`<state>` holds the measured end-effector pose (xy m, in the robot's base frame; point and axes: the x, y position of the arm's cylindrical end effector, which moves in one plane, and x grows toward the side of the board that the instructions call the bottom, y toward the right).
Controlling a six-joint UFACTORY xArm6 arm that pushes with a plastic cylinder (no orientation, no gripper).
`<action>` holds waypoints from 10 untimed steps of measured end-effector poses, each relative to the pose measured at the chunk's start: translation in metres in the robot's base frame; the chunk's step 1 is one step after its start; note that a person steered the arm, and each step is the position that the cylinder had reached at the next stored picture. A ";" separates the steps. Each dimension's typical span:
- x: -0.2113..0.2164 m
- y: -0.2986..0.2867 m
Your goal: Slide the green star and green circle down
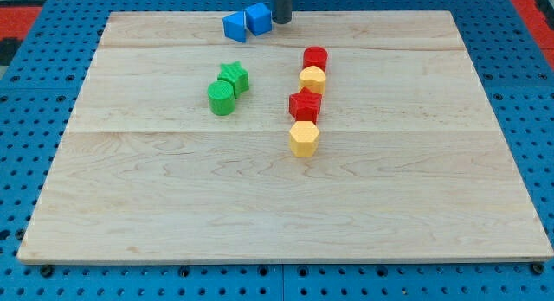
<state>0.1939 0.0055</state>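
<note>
Green star [235, 75] touches green circle [222, 98]; my tip [282, 22] sits upper right; no pincer shows.

My tip [282, 22] is parked at the view's top edge of the wooden board [415, 206], touching or just about touching the right one of two blue blocks [258, 18]; the other blue block [235, 27] sits just left of that. Down and left of my tip, the green star [234, 76] and green circle [222, 98] are snug together. Below and a bit right of my tip there's a column: red block [315, 58], yellow block [312, 78], another red block [305, 104], yellow hexagon [304, 138].
</note>
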 end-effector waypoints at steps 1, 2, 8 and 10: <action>-0.002 -0.018; -0.002 -0.064; 0.152 -0.074; 0.197 -0.089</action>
<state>0.3910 -0.0834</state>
